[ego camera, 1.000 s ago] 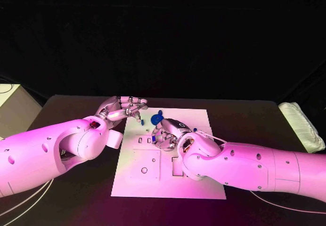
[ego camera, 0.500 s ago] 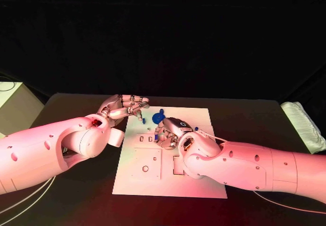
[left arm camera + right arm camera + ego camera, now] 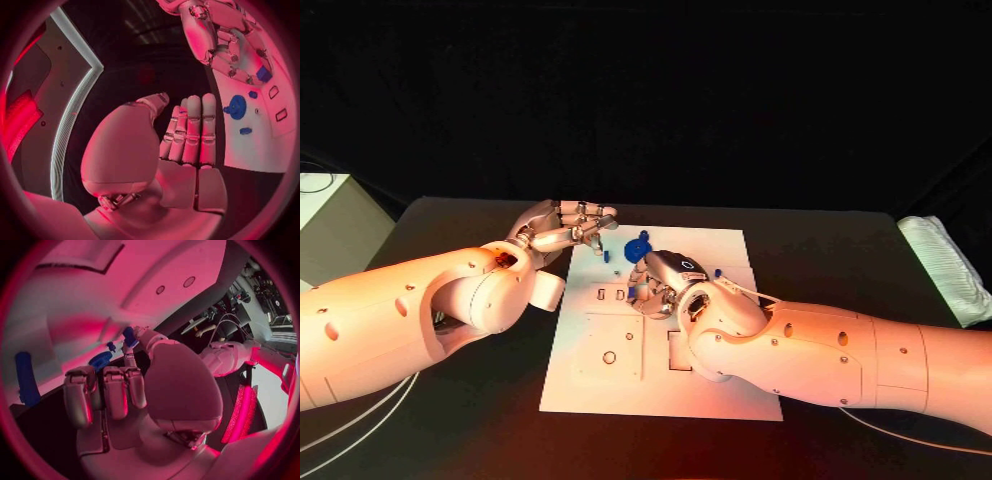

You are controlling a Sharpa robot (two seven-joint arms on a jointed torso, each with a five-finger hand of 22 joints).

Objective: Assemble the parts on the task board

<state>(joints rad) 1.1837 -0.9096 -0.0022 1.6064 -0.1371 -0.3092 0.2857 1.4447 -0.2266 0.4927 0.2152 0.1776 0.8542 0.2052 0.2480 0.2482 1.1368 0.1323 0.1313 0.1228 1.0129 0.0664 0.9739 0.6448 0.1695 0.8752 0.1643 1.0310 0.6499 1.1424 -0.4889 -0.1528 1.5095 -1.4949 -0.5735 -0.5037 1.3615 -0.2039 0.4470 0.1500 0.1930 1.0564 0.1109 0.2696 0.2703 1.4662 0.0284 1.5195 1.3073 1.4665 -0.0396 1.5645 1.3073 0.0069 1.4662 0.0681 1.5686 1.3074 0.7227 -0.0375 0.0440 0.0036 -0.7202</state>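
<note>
Head view, white task board [image 3: 718,390], small blue parts [image 3: 636,246]

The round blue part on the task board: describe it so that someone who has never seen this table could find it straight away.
Start at the white task board in the middle of the black table. Go to its far end, between the left hand and the right hand. The round blue part lies there, a disc far bigger than the blue bits beside it.
</note>
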